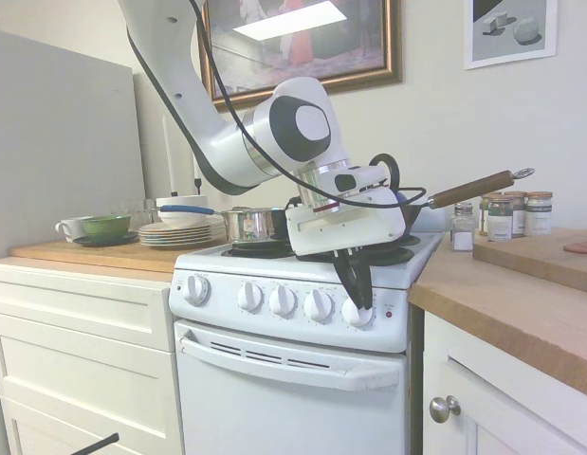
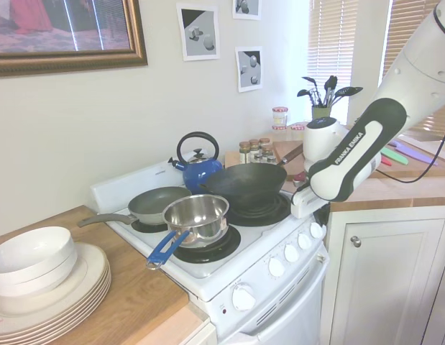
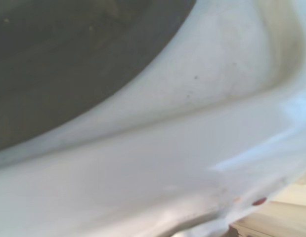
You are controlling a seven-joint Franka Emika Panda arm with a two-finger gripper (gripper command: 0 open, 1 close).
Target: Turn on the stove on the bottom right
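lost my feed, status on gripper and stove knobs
Gripper down at rightmost round white knob, jaws shut. White electric stove knob row otherwise untouched. Nothing blocking.

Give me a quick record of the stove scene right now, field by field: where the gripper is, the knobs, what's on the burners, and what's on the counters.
gripper: fingers pointing down over the rightmost knob of the stove; jaws shut, not gripping it
knobs: five round white ones in a row on the front panel
indicator: red dot just right of that knob
burners: steel saucepan with blue handle, grey frying pan, black wok, blue kettle
left counter: stacked plates with white bowls on top
right counter: spice jars
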